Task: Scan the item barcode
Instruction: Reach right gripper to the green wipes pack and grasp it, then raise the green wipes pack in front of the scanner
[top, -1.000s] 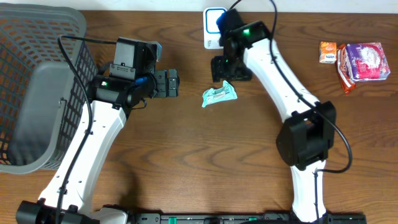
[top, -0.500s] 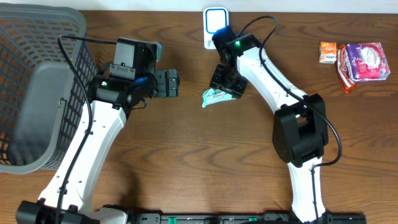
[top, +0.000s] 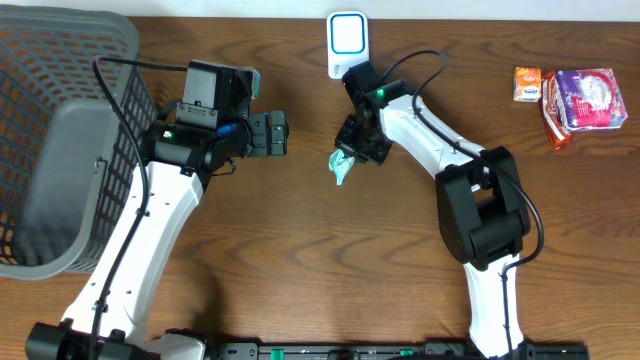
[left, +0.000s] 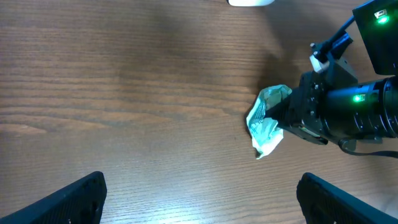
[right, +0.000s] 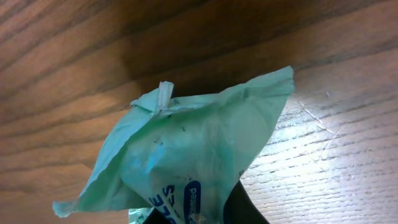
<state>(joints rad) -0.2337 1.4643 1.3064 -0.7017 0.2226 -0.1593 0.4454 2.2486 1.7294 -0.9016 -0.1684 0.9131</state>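
**Item count, overhead view**

- One wooden table (top: 300, 260).
- One grey mesh basket (top: 110, 45), at the left edge of the frame.
- One white-and-blue scanner (top: 346, 40), at top centre.
- One green packet (top: 341, 167), just right of frame centre.
- One small orange packet (top: 527, 83), at upper right.
- One larger pink-and-purple pack (top: 588, 98), at upper right just beside the orange one. A red-orange edge shows below it; whether that is a separate item cannot be told.

**Left gripper** (top: 278, 133)

- Position: left of centre, well apart from the green packet, between the basket and the packet.
- State: in the left wrist view, its two fingers (left: 68, 202) sit in the lower corners of the frame. They are spread wide, with bare wood between them and nothing held.

**Right gripper** (top: 348, 152)

- Position: below the scanner, near frame centre.
- State: its two fingers are pinched together on the upper right part of the green packet.
- In the left wrist view, the packet (left: 266, 124) juts from the gripper toward the left, crumpled and set on edge.
- In the right wrist view, the packet (right: 199, 149) sits above the dark fingertips (right: 245, 210). Blue print shows near the grip. No barcode is legible.
- Whether the packet's lower tip touches the table cannot be told.
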